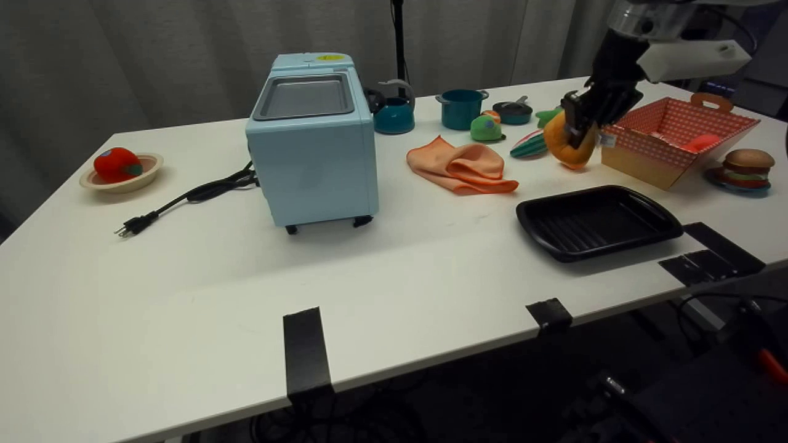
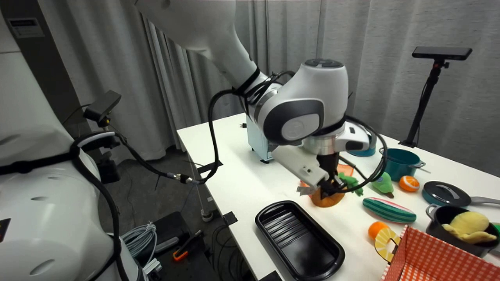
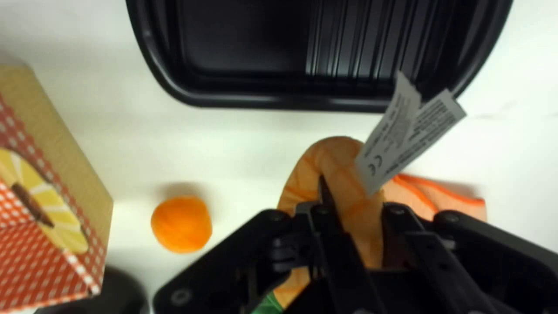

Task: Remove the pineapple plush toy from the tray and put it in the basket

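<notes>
The pineapple plush toy, grasped in my pincer, hangs near the basket; the orange ball sits between, along my likely carry.

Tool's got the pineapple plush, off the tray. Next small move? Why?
Probably raise the tool a little before going sideways: the pineapple plush toy it grips looks low over the table, and in the wrist view the orange ball lies between the toy and the basket, which the toy must also get over.

Grey curtains — white table
</notes>
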Action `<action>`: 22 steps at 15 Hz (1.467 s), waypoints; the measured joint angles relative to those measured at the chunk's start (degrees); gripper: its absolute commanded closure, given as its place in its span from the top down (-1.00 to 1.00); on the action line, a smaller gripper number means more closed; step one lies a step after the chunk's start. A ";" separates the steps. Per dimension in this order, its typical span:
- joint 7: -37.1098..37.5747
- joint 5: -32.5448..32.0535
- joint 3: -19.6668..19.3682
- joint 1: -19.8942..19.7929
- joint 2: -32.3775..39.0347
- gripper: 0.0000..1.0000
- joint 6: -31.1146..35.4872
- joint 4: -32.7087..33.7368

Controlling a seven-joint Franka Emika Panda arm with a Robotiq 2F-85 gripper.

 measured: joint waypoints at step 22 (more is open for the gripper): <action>0.07 -1.75 -10.15 -13.07 20.56 -0.92 -4.48 36.96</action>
